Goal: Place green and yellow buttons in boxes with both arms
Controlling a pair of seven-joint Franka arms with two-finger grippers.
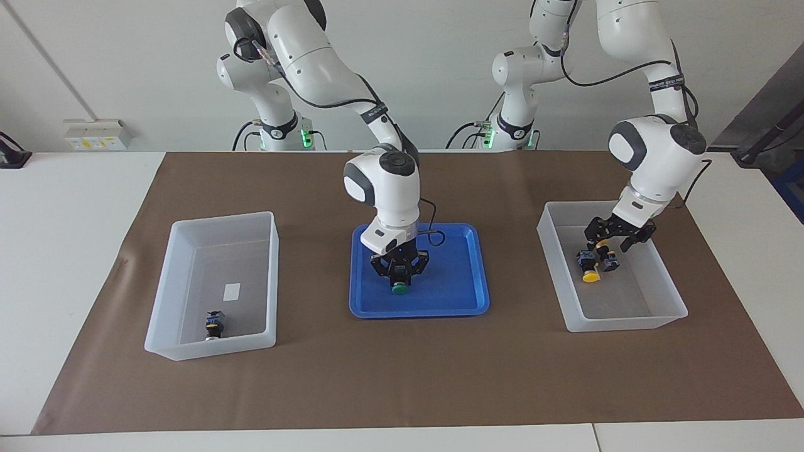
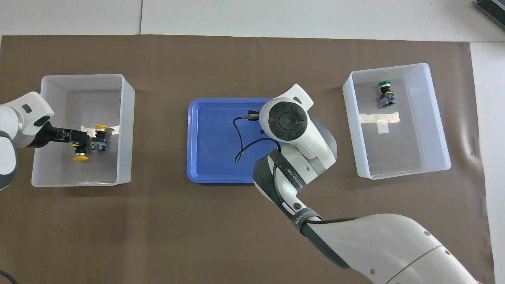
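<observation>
My right gripper (image 1: 400, 279) is down in the blue tray (image 1: 461, 276), shut on a green button (image 1: 400, 289) whose cap points down at the tray floor. In the overhead view my own wrist hides this gripper and button. My left gripper (image 1: 614, 242) is open inside the box (image 1: 553, 257) at the left arm's end, just above two yellow buttons (image 1: 590, 270) (image 1: 608, 258) lying side by side on the box floor. The overhead view shows this gripper (image 2: 85, 139) and the same yellow buttons (image 2: 81, 154) (image 2: 100, 136). The other green button (image 1: 214, 324) lies in the box (image 1: 164, 282) at the right arm's end.
A brown mat (image 1: 402, 376) covers the table under the tray and both boxes. The tray (image 2: 213, 138) stands between the two boxes (image 2: 126, 118) (image 2: 434, 118). A white label (image 2: 382, 127) lies on the floor of the box holding the green button (image 2: 386, 92).
</observation>
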